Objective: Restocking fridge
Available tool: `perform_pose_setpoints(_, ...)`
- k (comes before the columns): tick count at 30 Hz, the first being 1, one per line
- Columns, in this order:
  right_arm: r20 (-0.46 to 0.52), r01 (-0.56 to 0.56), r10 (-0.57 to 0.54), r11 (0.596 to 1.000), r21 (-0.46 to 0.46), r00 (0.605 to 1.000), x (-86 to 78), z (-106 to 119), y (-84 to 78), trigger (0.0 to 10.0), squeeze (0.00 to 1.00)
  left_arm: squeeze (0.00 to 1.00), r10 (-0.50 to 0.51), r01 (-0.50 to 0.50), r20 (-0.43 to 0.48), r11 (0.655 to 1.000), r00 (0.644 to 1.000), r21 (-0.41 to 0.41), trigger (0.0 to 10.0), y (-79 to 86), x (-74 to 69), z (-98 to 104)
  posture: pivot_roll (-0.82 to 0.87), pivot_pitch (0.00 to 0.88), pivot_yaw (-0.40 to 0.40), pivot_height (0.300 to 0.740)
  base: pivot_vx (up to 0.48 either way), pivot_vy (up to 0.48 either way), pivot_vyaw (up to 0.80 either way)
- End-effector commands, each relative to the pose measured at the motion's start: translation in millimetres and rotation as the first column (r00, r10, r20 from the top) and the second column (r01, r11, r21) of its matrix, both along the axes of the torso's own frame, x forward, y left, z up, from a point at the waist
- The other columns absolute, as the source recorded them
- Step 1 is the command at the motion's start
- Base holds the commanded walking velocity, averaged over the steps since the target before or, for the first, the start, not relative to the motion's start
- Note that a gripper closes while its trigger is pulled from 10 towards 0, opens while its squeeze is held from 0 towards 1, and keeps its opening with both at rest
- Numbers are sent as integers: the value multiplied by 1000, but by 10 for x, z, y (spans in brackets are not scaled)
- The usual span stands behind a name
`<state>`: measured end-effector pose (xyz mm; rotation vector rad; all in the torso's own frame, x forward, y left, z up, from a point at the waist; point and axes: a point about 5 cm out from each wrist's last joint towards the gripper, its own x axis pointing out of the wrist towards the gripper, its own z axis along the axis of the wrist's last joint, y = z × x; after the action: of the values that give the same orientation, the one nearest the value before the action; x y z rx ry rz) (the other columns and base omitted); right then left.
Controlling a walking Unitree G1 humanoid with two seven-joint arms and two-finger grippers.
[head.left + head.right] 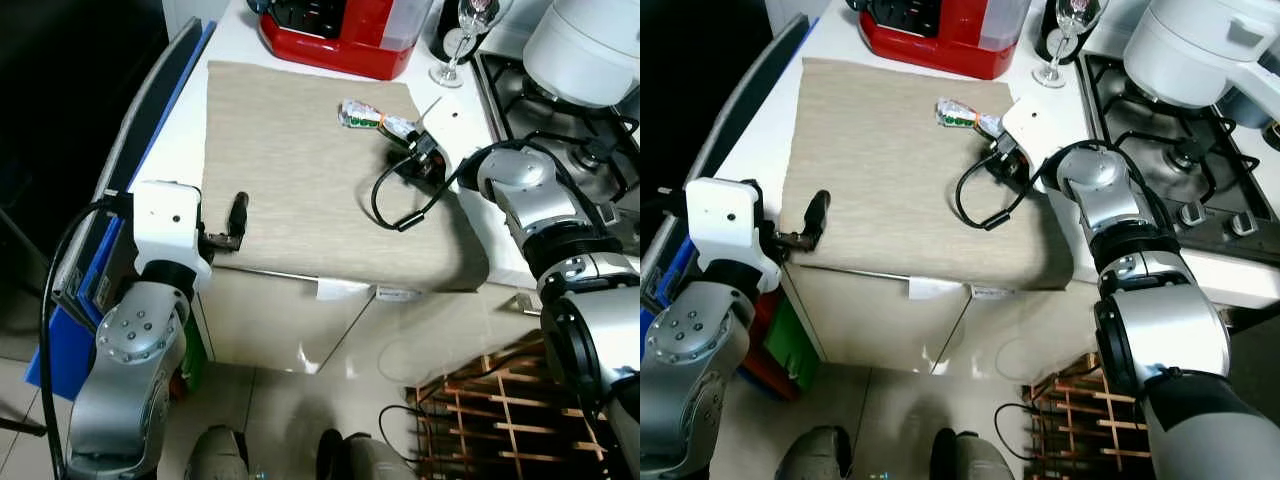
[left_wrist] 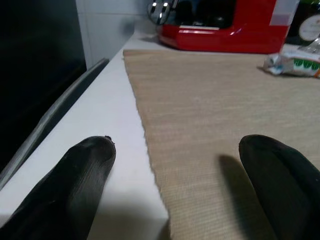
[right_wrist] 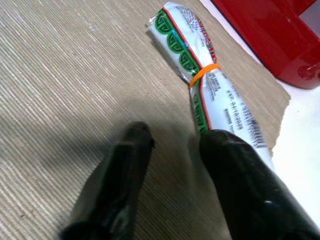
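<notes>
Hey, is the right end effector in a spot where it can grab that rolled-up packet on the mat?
Not yet. The right end effector sits open on the beige mat right at the rolled packet, one finger against its end. Nothing lies between them, though it seems offset to one side and needs to shift.

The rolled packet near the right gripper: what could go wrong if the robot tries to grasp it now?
1. The right gripper is open beside the packet, with one finger over its end, so closing may pinch only the tip or push it away.
2. The packet lies close to the red appliance and the wine glass; a wide swing could strike them.
</notes>
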<state>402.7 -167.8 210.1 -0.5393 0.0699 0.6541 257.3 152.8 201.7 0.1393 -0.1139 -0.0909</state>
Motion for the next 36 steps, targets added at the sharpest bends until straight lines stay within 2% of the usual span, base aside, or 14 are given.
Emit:
perform_pose_setpoints(1,-22,26,-27,1000,-10,999,-30,-62,-131,0,0,0,-20,20,-3,1000,1000,-3,10000,-54,17,-18,111,170,-156,740,0,0,0)
perform_pose_setpoints(3,6,89,-89,996,-32,996,-31,-60,-245,0,0,0,-29,29,1,1000,1000,-8,10000,-76,44,-19,100,164,-151,740,0,0,0)
perform_pose_setpoints(4,38,116,-115,993,-29,993,-22,-1,-293,10000,59,0,-34,34,3,999,999,-9,10000,-86,55,-19,98,163,-151,740,0,0,0)
perform_pose_setpoints(6,66,126,-124,992,-22,990,-15,63,-317,10000,78,0,-37,37,4,999,999,-9,10000,-92,67,-19,97,162,-151,740,0,0,0)
perform_pose_setpoints(7,111,112,-113,994,19,987,8,274,-315,10000,39,0,-39,39,7,999,999,-10,10000,-96,82,-19,95,159,-150,740,0,0,0)
perform_pose_setpoints(10,149,87,-93,995,51,984,32,519,-292,10000,0,0,-39,40,13,999,999,-12,10000,-102,91,-16,100,158,-154,740,0,0,0)
perform_pose_setpoints(16,151,121,-125,992,39,981,86,643,-288,10000,0,0,-36,36,17,999,999,-15,10000,-100,82,-22,114,160,-163,740,0,0,0)
perform_pose_setpoints(22,39,96,-97,995,26,994,112,499,-170,10000,0,0,-27,27,22,1000,999,-12,10000,-80,66,-14,130,168,-170,740,0,0,0)
perform_pose_setpoints(27,-62,95,-97,995,-34,993,113,269,-79,10000,0,0,-1,1,20,1000,1000,-2,10000,-20,-7,-11,177,193,-186,740,0,0,0)
perform_pose_setpoints(36,-126,118,-129,989,-95,984,101,81,-39,10000,0,0,20,-20,18,1000,1000,2,10000,16,-65,-4,204,210,-197,740,0,0,0)
